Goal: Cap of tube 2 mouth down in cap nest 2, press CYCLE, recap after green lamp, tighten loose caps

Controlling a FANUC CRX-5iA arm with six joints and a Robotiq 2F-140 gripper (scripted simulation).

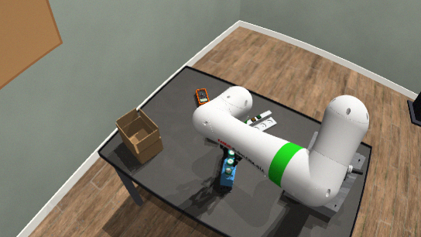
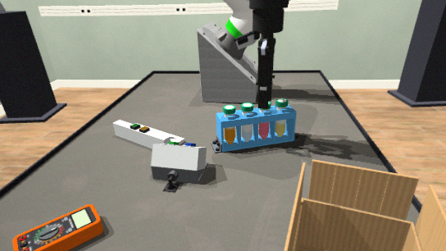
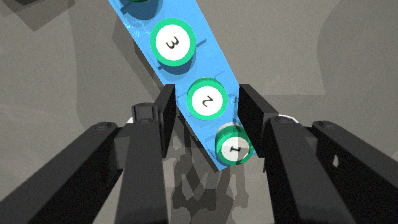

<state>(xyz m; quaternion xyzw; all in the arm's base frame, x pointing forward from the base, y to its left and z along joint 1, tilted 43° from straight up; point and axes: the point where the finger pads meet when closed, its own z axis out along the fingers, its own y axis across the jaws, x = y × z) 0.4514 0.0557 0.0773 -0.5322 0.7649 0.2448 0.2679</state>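
The blue decapping rack [image 2: 255, 129] holds four tubes with green caps; it also shows in the wrist view [image 3: 200, 75] and, partly hidden under the arm, in the top view [image 1: 228, 174]. My gripper [image 3: 207, 99] is open and straddles cap 2 [image 3: 207, 99], with a small gap on each side. Cap 3 [image 3: 173, 42] and cap 1 [image 3: 234, 147] sit on their tubes on either side of it. In the exterior view the gripper [image 2: 264, 102] points straight down at the third tube from the left. The white cap tray [image 2: 143, 133] and the key housing [image 2: 178, 162] lie to the left of the rack.
An orange multimeter [image 2: 57, 230] lies at the near left corner. An open cardboard box [image 2: 361, 209] stands at the near right. The arm's grey base wedge [image 2: 223, 74] rises behind the rack. Dark pillars stand off the table on both sides.
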